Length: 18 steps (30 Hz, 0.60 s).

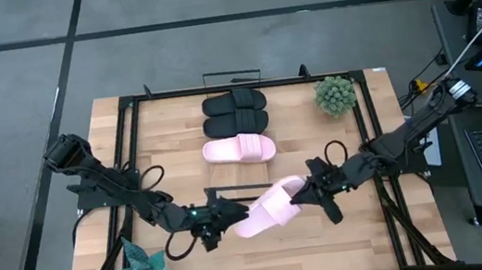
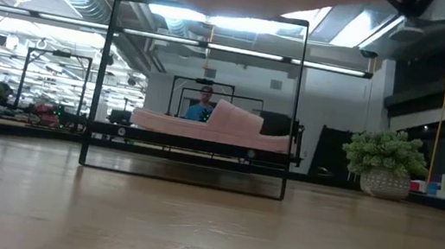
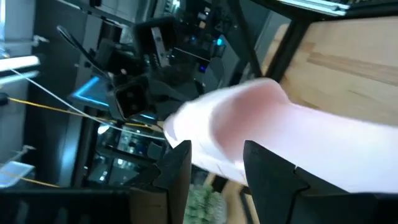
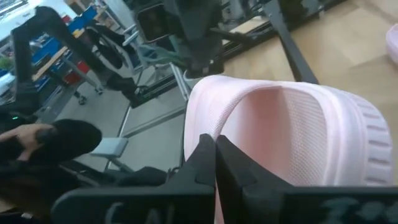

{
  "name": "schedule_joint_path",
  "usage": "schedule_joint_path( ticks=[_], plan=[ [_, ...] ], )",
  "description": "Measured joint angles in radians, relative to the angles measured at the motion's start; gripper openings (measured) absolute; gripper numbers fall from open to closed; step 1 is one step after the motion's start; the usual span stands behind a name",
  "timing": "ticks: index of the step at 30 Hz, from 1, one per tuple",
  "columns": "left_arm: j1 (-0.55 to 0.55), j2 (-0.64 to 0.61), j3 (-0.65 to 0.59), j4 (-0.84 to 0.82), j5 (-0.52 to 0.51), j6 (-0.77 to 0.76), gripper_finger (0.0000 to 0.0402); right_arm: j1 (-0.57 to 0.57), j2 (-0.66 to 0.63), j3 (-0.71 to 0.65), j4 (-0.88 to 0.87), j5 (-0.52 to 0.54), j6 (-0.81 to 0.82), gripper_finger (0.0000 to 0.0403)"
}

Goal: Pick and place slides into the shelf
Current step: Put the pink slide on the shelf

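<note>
Pink slide (image 1: 269, 208), raised off the desk (image 1: 375, 229) near the shelf (image 1: 165, 126), is gripped by the right hand only, left hand (image 1: 224, 216) at one end, right hand (image 1: 309, 191) opposite, long axis spanning them.

Two dark, near-black arms here, built of slim jointed links with chunky housings at the joints. Looped black cables curl off both forearms. A small green light glows on the left claw (image 1: 219, 216). The right claw (image 1: 309, 191) has flat, angular black fingers (image 4: 205, 163). The right arm's base end carries a pale, silvery fitting.
</note>
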Motion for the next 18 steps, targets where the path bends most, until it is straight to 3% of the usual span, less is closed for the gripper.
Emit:
schedule_joint_path(
  ticks=[10,18],
  plan=[
    [0.009,0.005,0.077,-0.076,-0.008,0.143,0.0139,-0.012,0.156,0.198,-0.031,0.010,-0.122,0.0000],
    [-0.053,0.006,0.077,-0.040,-0.124,0.364,0.0139,-0.015,0.215,0.339,-0.157,0.088,-0.130,0.0000]
  ],
)
